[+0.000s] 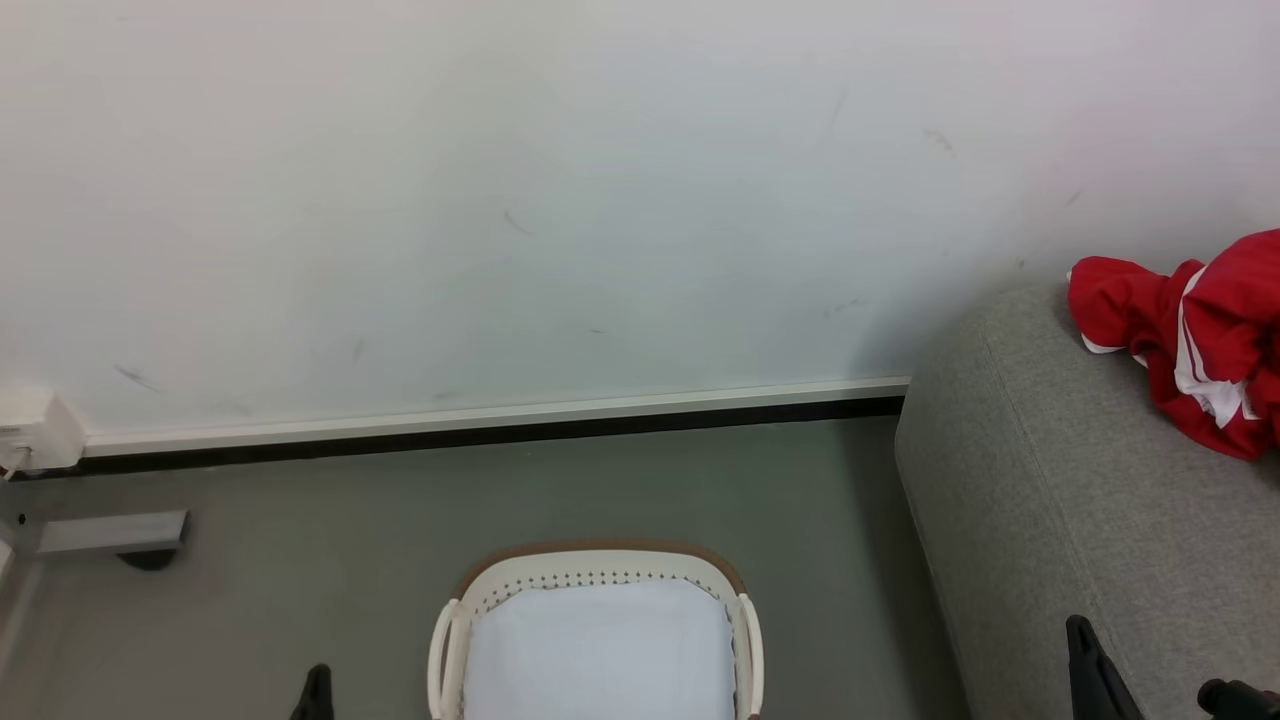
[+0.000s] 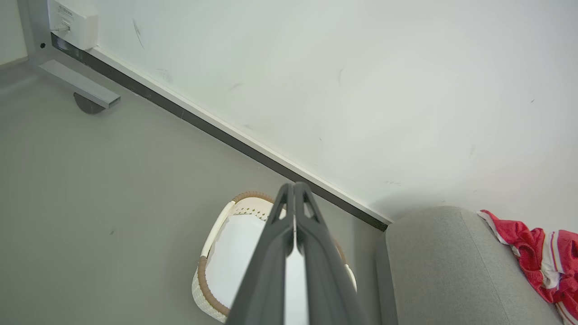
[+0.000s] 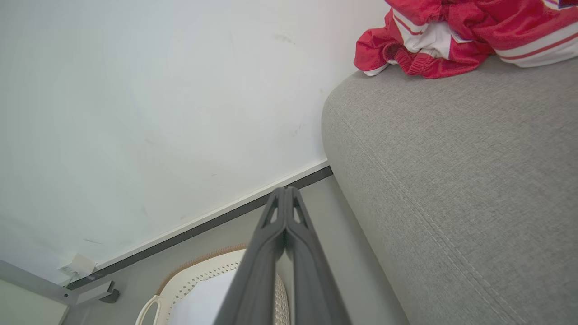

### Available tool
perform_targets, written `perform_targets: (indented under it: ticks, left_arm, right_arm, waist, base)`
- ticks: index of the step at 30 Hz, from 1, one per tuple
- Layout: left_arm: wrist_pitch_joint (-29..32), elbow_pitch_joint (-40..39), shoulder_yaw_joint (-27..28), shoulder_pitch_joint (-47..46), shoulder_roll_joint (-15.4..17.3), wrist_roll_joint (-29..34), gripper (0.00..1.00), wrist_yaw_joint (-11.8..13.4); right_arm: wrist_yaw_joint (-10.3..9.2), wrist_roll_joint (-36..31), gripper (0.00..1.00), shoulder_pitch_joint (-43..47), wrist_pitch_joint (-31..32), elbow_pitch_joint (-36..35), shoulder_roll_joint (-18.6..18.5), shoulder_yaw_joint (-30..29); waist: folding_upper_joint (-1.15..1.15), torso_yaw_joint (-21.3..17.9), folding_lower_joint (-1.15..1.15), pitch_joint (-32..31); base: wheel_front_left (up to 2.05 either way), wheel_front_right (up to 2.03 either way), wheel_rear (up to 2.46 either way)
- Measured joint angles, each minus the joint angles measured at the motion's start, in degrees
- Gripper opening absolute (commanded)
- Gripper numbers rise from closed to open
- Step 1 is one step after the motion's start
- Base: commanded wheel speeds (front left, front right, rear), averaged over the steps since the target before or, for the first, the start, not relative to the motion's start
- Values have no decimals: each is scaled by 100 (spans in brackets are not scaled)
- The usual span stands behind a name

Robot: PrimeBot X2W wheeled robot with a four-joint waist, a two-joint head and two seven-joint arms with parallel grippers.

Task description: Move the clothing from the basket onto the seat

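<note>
The clothing [image 1: 1200, 340], a bright red bundle with white stripes, lies on top of the grey seat [image 1: 1060, 520] at the right, close to the wall. The cream basket [image 1: 600, 610] with its brown rim stands on the floor at bottom centre; the part of its inside that shows is bare white. My left gripper [image 2: 293, 186] is shut with nothing in it, held to the left of the basket [image 2: 212, 253]. My right gripper [image 3: 285, 190] is likewise shut and holds nothing, in front of the seat [image 3: 451, 180]. Dark tips of the left gripper [image 1: 318, 692] and the right gripper [image 1: 1092, 662] show at the bottom edge.
A white wall with a dark baseboard [image 1: 500, 430] runs behind the basket. A white wall box [image 1: 35, 430] and a grey metal foot [image 1: 110, 532] sit at the far left. Grey floor [image 1: 300, 560] spreads between wall, basket and seat.
</note>
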Motion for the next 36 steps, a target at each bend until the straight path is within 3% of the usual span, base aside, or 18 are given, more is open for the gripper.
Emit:
perform_targets:
  ticks: [36]
  left_arm:
    - [692, -131, 109, -425, 10, -2672, 0, -112]
  right_arm:
    - [0, 2762, 0, -206, 678, -332, -15, -290]
  waist:
    - [0, 107, 0, 20]
  base:
    - [0, 0, 0]
